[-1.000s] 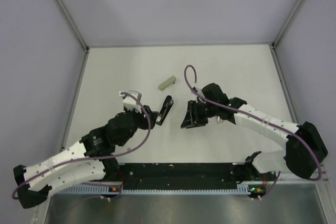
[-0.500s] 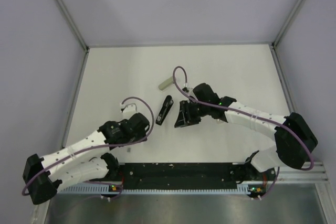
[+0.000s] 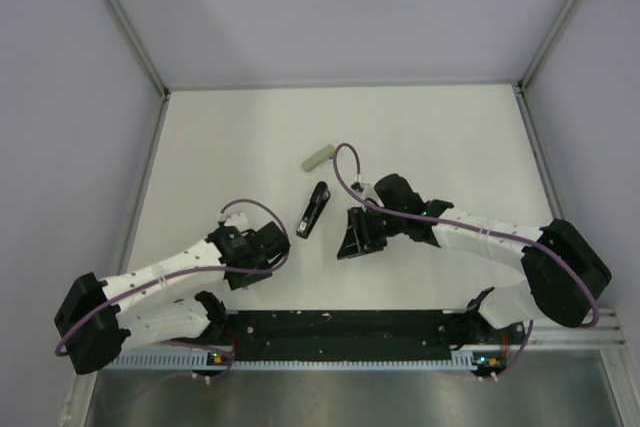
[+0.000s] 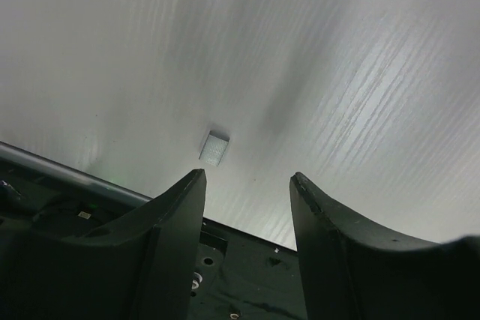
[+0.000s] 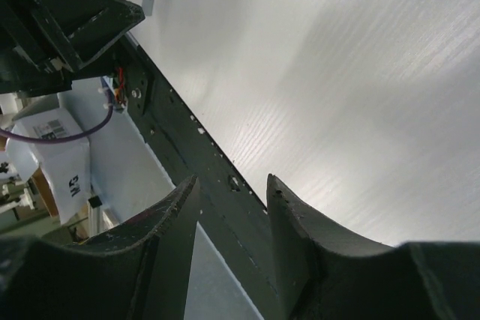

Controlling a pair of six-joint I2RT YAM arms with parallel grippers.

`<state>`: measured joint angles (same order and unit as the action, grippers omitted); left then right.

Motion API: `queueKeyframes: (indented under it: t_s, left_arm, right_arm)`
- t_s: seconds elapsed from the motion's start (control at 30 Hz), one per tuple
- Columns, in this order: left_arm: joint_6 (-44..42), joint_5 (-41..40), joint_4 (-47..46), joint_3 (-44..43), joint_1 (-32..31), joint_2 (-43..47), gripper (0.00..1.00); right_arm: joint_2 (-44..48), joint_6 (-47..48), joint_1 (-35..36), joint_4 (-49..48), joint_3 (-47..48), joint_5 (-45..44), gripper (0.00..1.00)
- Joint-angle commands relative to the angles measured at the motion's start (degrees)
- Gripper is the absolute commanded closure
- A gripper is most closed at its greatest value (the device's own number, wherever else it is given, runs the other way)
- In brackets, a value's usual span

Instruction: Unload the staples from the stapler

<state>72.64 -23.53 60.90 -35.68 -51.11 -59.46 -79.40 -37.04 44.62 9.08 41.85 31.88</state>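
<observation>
Stapler [image 3: 313, 210] lies flat on the white table [image 3: 450, 137], near the middle. Its long axis runs slantwise away from the arm bases. No finger touches it.

Right gripper [image 3: 351, 238]: just to the right of the stapler, apart from it, tilted down toward the table. In the right wrist view its fingers [image 5: 161, 249] are spread with nothing between them. Only the table, the black rail [image 5: 196, 157] at the near edge and the grey surface beyond it show through the gap.

Left gripper [image 3: 262, 250]: to the stapler's left and nearer the bases, also clear of it. In the left wrist view the fingers [image 4: 165, 249] are parted and pinch nothing. A small beige squarish piece [image 4: 214, 148] lies on the table just beyond the tips, roughly in line with the gap and closer to the left finger, untouched. The same rail crosses the lower left of that view.

Farther out: a pale olive-grey short bar [image 3: 318, 158] lies on the table past the stapler's far end, near but not touching. A purple cable [image 3: 345, 162] loops above the right wrist. Grey walls [image 3: 350, 7] close the table on three sides.
</observation>
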Motion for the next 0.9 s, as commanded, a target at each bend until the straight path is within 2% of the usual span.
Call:
queueKeyframes:
  t_s: [0.0, 0.27, 0.4, 0.87]
  left_arm:
    - [4.2, -3.0, 2.6, -0.4, 0.8, 0.1, 0.45]
    - [6.3, -1.7, 0.1, 2.7, 3.3, 3.5, 0.42]
    - [7.0, 2.0, -3.5, 6.1, 5.0, 4.4, 0.41]
    - [8.8, 3.4, -8.9, 8.9, 6.3, 0.5, 0.40]
  right_arm:
    - [1.3, 1.0, 0.4, -4.9, -0.4, 3.4, 0.58]
    - [1.6, -0.6, 0.4, -7.4, -1.7, 6.2, 0.58]
    - [2.0, -0.5, 0.5, -7.3, -1.9, 6.3, 0.58]
    - [1.2, -0.8, 0.4, -8.6, -2.6, 7.5, 0.58]
